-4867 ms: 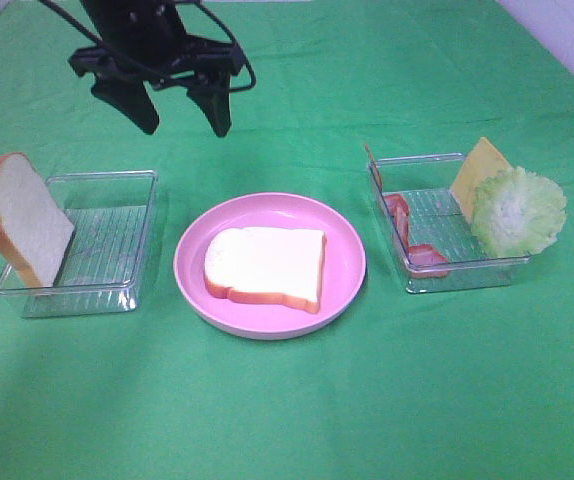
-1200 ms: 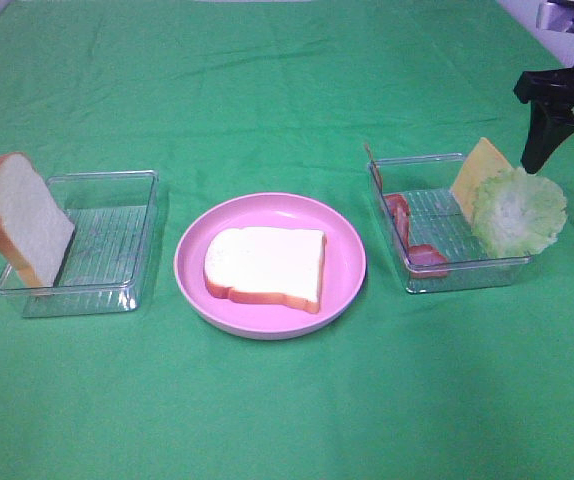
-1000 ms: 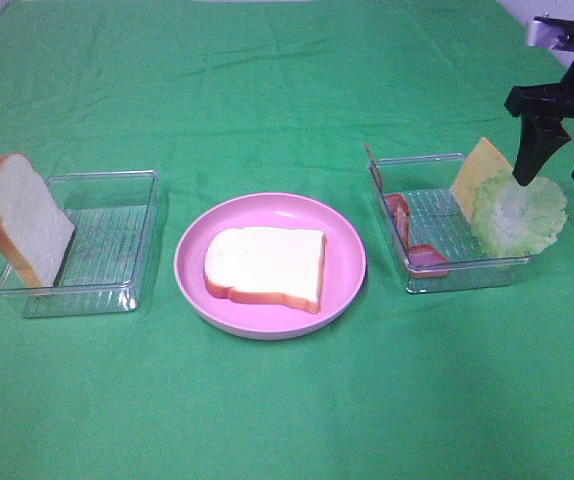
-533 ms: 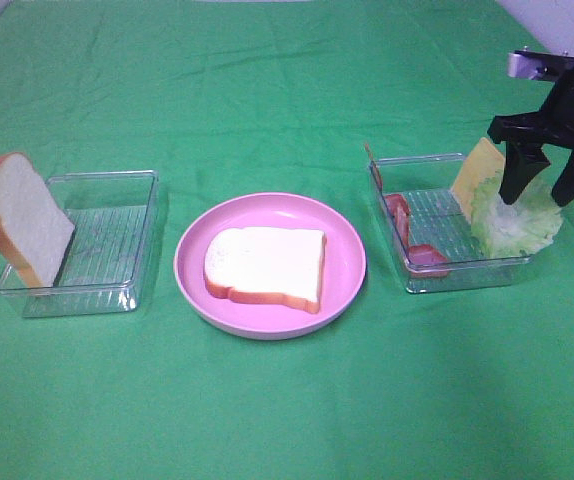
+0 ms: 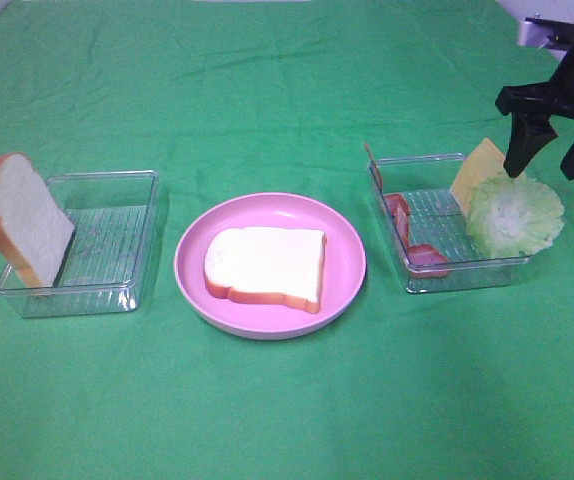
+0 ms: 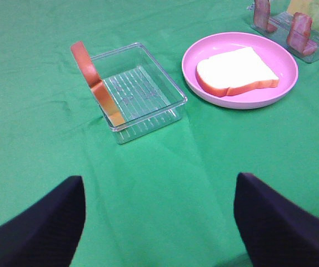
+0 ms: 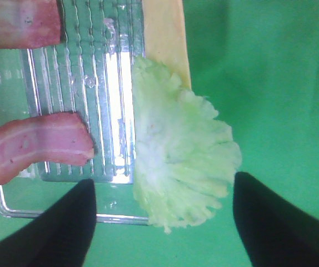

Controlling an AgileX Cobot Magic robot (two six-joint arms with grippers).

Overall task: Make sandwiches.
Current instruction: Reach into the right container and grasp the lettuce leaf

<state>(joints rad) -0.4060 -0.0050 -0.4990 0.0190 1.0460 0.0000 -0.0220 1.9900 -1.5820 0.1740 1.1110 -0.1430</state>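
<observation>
One white bread slice [image 5: 265, 266] lies flat on the pink plate [image 5: 192, 270]. A second bread slice [image 5: 22, 220] leans upright against the left clear tray [image 5: 107, 240]. The right clear tray [image 5: 417, 160] holds bacon strips [image 5: 399, 215], a yellow cheese square [image 5: 477, 170] and a ruffled lettuce leaf [image 5: 515, 213] propped on its far right edge. My right gripper [image 5: 544, 172] hovers open just above the lettuce [image 7: 176, 150], one finger on each side, with nothing in it. My left gripper [image 6: 159, 222] is open and empty, well back from the left tray [image 6: 143, 92], and does not show in the exterior high view.
Green cloth covers the whole table. In the left wrist view the plate [image 6: 195, 89] with its bread [image 6: 234, 72] lies beyond the left tray, with the bacon [image 6: 299, 30] further off. A pale wall edge shows at the far right corner.
The right gripper came down over the lettuce, then rose slightly; the leaf now sits a little flatter. The left arm has left the exterior view.
</observation>
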